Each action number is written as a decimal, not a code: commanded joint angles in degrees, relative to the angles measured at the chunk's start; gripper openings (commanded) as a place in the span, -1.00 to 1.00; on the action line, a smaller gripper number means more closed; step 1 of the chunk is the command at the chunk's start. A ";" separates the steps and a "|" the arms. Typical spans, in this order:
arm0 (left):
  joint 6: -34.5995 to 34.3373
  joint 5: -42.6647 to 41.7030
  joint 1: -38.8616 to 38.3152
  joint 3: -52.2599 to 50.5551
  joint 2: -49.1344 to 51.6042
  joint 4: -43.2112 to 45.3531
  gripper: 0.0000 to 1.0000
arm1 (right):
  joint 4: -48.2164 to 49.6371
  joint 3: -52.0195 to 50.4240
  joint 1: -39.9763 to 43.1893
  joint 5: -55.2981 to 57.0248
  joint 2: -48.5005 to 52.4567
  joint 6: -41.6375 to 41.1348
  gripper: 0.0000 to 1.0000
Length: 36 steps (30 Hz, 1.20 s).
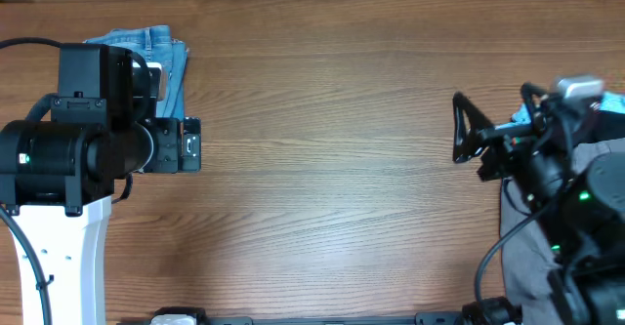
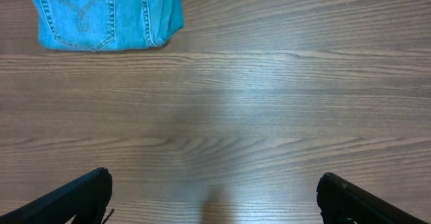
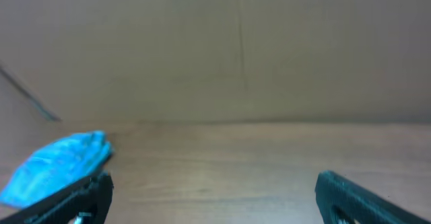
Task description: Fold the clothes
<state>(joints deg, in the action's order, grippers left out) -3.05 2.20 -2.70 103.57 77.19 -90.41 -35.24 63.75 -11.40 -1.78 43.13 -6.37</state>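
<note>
The clothes, light blue jeans [image 1: 161,57], lie folded in a compact bundle at the table's far left, partly hidden under my left arm. In the left wrist view the folded jeans [image 2: 108,15] sit at the upper left, a stitched pocket facing up. My left gripper [image 1: 192,144] hovers over bare wood just right of and nearer than the bundle, open and empty [image 2: 214,197]. At the right side my right gripper [image 1: 459,128] is open over bare wood, nothing between its fingers [image 3: 214,197].
Grey trousers [image 1: 532,237] lie heaped under my right arm at the right edge, with a pale-blue garment [image 1: 612,102] behind them. A blurred blue cloth [image 3: 57,165] shows left in the right wrist view; which garment it is I cannot tell. A cardboard wall [image 3: 236,49] backs the table.
</note>
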 commanded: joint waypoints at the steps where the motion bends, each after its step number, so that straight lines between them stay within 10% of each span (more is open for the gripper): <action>1: -1.25 -0.28 -0.33 0.09 0.44 0.26 1.00 | 1.75 -6.67 1.36 1.07 -4.33 0.42 1.00; 20: -1.25 -0.28 -0.33 0.09 0.44 0.26 1.00 | 26.21 -47.65 4.09 0.57 -32.50 0.39 1.00; 36: -1.25 -0.28 -0.33 0.09 0.44 0.26 1.00 | 33.94 -60.04 4.13 0.37 -42.97 0.39 1.00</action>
<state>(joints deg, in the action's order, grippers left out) -3.05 2.20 -2.70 103.57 77.28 -90.41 -3.31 6.33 -7.57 -1.28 0.80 -6.15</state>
